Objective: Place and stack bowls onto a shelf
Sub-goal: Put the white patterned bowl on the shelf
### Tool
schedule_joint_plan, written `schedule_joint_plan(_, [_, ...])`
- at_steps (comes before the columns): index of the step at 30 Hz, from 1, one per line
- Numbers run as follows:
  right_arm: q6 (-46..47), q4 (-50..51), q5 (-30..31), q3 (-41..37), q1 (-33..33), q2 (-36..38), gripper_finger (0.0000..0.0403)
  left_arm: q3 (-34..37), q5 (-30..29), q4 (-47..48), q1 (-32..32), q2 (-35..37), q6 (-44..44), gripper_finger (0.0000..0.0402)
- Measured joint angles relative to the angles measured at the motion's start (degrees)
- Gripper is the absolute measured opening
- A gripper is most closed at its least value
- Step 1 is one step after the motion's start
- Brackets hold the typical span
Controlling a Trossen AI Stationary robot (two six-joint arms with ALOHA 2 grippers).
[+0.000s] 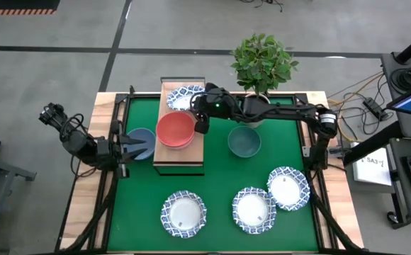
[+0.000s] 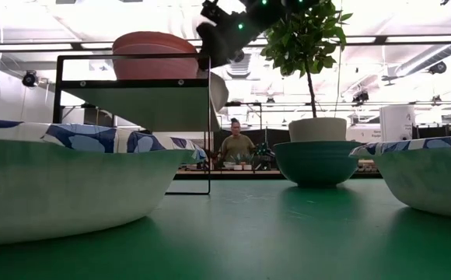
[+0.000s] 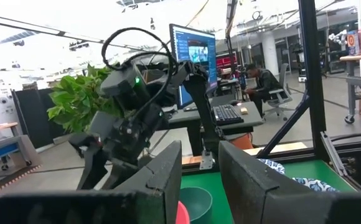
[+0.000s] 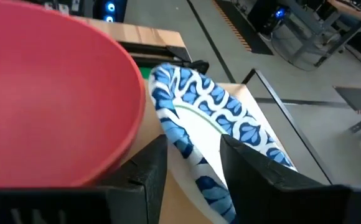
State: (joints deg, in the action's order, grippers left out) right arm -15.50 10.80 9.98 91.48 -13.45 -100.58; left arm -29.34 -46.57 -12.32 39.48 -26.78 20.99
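The shelf (image 1: pixel 181 160), a light-wood board on a black frame, carries a red bowl (image 1: pixel 174 129) that seems nested in a pink one. At its far end a white bowl with a blue patterned rim (image 1: pixel 183 96) is tilted, and my right gripper (image 1: pixel 198 108) is opening to release it. The blue bowl (image 1: pixel 143 144) rests on the green mat left of the shelf. My left gripper (image 1: pixel 134 146) is open over its left rim, with no bowl between its fingers in the left wrist view. The teal bowl (image 1: pixel 244 140) and three more white-and-blue bowls (image 1: pixel 184 214) (image 1: pixel 254 210) (image 1: pixel 288 188) sit on the mat. My right gripper (image 4: pixel 194 144) is letting go of the white-and-blue bowl by its rim (image 4: pixel 190 158), one finger on the inner side and one on the outer. The fingers come slanting down from the table's right. The bowl (image 2: pixel 219 89) is tilted on edge beside the red bowl (image 4: pixel 50 93); its lower part is hidden.
A potted plant (image 1: pixel 262 62) in a white pot stands at the far edge, under the right arm. The shelf's black frame (image 2: pixel 210 124) rises beside the tilted bowl. Bare green mat (image 1: pixel 220 177) lies between the shelf and the near bowls. People sit at desks beyond the table.
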Motion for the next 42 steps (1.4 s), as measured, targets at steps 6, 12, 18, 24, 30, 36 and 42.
schedule_joint_plan(6, [1.0,-1.0,0.0,0.0,1.3,1.0,0.0141,0.0,0.0,-3.5,0.0,-0.7,0.9,0.0091])
schedule_joint_plan(12, [3.9,-2.2,0.0,0.0,2.1,2.3,0.0140,0.3,0.0,-3.7,0.0,-2.2,-0.5,0.0091])
schedule_joint_plan(18, [7.4,-1.2,0.0,0.0,3.1,4.7,0.0130,0.6,0.0,-4.5,0.0,-3.9,-3.7,0.0091])
schedule_joint_plan(24, [11.0,2.7,0.3,0.0,3.7,7.2,0.0114,0.6,0.0,-5.1,0.0,-4.8,-5.0,0.0091])
schedule_joint_plan(30, [13.3,13.2,0.5,0.0,3.8,9.9,0.0083,0.6,0.0,-5.2,0.0,-5.1,-5.6,0.0091])
schedule_joint_plan(36, [15.5,21.8,1.8,0.0,2.6,7.5,0.0036,0.5,0.0,-5.2,0.0,-5.5,-5.5,0.0091])
schedule_joint_plan(42, [13.0,20.9,9.2,0.0,2.1,2.8,0.0009,0.5,0.0,-5.2,0.0,-5.5,-5.5,0.0091])
